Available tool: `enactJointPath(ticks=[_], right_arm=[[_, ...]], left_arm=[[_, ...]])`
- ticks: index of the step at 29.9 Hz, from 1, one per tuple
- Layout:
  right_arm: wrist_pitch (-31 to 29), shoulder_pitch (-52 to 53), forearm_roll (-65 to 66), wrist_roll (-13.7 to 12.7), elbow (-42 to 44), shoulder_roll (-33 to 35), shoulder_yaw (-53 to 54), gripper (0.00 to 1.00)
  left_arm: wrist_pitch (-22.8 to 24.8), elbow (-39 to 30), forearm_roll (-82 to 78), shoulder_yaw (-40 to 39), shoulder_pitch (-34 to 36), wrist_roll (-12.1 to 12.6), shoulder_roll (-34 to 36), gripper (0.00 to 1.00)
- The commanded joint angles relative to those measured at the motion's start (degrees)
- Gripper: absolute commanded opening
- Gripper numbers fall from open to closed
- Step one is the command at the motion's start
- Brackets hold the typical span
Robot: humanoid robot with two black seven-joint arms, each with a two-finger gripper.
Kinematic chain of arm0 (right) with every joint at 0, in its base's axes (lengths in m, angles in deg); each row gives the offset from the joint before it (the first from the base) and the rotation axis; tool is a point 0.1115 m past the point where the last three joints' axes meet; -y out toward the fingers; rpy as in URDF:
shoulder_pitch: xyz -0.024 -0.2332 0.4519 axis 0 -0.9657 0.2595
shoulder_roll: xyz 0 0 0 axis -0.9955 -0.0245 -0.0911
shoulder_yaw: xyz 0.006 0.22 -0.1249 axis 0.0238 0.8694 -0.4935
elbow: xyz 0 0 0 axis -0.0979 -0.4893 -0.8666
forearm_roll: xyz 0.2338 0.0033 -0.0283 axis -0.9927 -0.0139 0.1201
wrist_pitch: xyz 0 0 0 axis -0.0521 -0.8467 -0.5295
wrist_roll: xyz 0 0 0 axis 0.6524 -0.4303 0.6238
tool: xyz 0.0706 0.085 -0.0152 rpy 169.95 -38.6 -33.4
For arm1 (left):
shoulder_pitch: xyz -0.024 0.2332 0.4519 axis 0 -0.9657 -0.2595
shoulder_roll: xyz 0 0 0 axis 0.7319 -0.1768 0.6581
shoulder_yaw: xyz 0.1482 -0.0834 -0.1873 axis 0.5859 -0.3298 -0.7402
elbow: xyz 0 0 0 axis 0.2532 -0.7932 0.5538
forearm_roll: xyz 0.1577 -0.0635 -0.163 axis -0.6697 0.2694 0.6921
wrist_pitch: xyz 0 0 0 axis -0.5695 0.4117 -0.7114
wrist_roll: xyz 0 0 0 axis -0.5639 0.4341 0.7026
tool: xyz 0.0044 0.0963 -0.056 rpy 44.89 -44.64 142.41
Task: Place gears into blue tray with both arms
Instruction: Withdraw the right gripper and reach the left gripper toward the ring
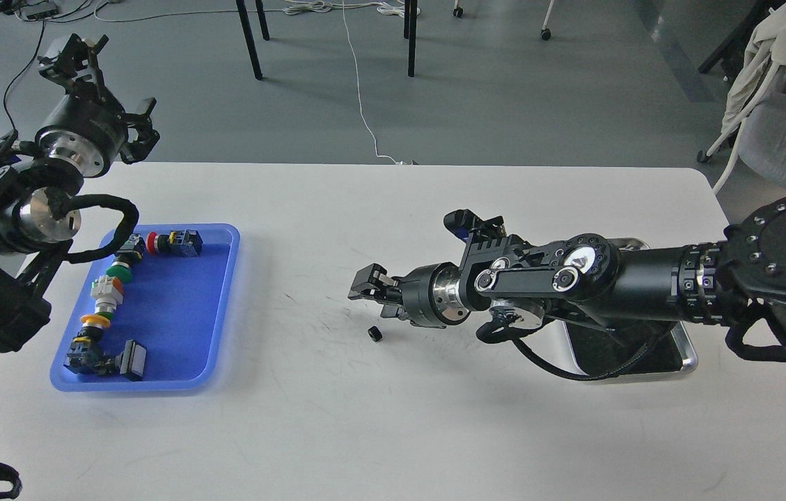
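One gear [374,334], a tiny black ring, lies on the white table just below my right gripper [373,295]. That gripper hovers over the table's middle, pointing left, open with nothing between its fingers. The blue tray [177,313] rests at the table's left side, well apart from the gear. My left gripper [108,85] is raised beyond the table's far left corner, above and behind the tray, its fingers spread open and empty. No other gear shows.
Several colourful push-button switches [108,292] lie in a row along the blue tray's left half. A shiny steel tray [686,356] sits under my right forearm at the table's right. Chair legs and cables are on the floor beyond the table.
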Motion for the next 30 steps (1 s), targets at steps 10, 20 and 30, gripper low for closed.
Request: enactJointPath(ticks=[10,20,30], right_arm=[[-8.52,14.05,-0.09,-0.07,-7.55,5.76,2.12,0.92],[-7.83,8.72,-1.05,4.40,-13.37,42.24,12.99,0.92],[-11.41,-27.74,-22.39,7.31,-12.58,53.52,52.26,0.92]], left_arm=[[0.00,0.01,0.00,0.00,0.00,0.00,0.31,0.98],[0.17,-0.08,-0.35,0.79,-0.44,0.08,-0.13,0.98],[1.84,-13.15,-3.16,9.83,-4.03,0.26,6.08,0.98]])
